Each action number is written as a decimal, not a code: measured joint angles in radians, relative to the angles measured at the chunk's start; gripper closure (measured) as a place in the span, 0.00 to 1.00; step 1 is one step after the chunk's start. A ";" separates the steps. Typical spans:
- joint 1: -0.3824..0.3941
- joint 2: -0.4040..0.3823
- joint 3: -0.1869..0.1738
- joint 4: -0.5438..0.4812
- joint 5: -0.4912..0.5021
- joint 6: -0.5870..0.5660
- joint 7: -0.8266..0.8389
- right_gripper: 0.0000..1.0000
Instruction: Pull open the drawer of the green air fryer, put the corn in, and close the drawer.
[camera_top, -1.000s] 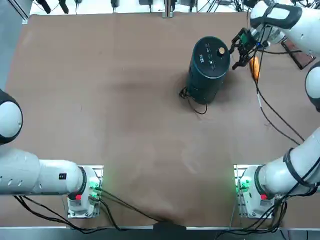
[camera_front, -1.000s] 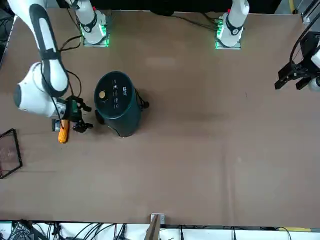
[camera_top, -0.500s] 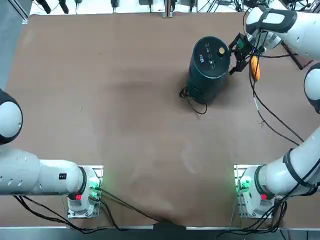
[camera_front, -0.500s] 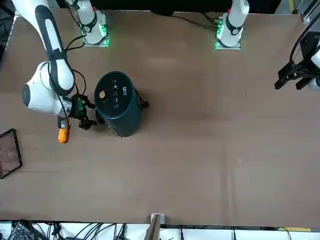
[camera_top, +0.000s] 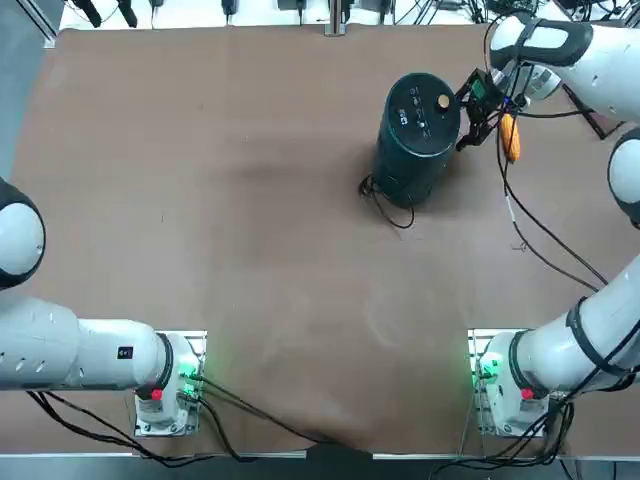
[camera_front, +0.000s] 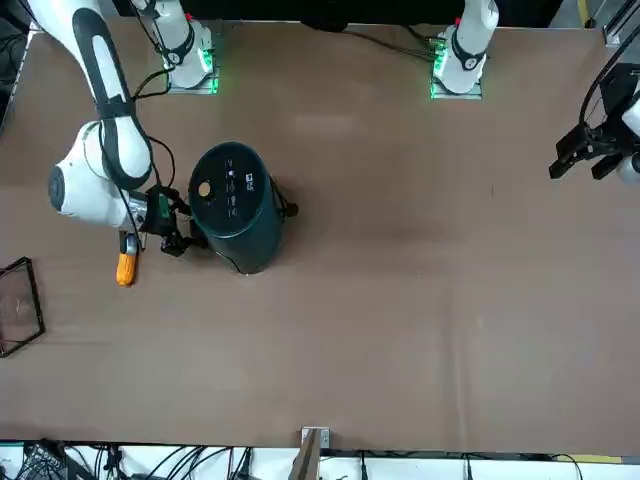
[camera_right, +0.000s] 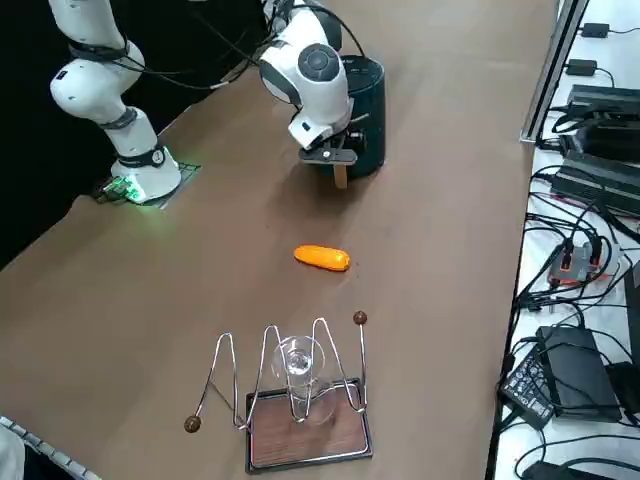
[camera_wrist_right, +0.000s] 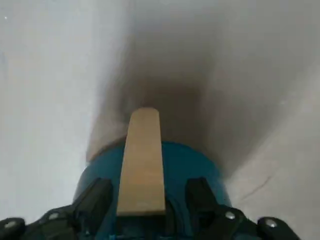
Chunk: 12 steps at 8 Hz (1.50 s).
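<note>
Wrist view: the right end effector (camera_wrist_right: 145, 200) straddles the pale wooden handle (camera_wrist_right: 142, 162) of the drawer (camera_wrist_right: 150, 165), one finger (camera_wrist_right: 95, 200) on either side, open with a visible gap to the handle and not yet gripping it. Top view: the end effector sits at the side of the green air fryer (camera_top: 418, 130), low against its wall. The corn (camera_top: 510, 138) lies on the worktop (camera_top: 250, 220) just behind the end effector, on the side away from the fryer, untouched. The step in hand is judged to be the first: taking hold of the handle to pull the drawer open. The next move likely calls for closing squarely on the handle, then drawing straight back without tipping the fryer or sweeping the corn.
</note>
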 joint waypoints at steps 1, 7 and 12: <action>0.000 0.000 0.000 -0.001 0.005 0.000 0.000 0.14; -0.001 -0.002 -0.002 -0.002 0.011 0.011 0.000 0.52; -0.020 -0.007 -0.053 -0.002 -0.029 0.007 -0.007 0.52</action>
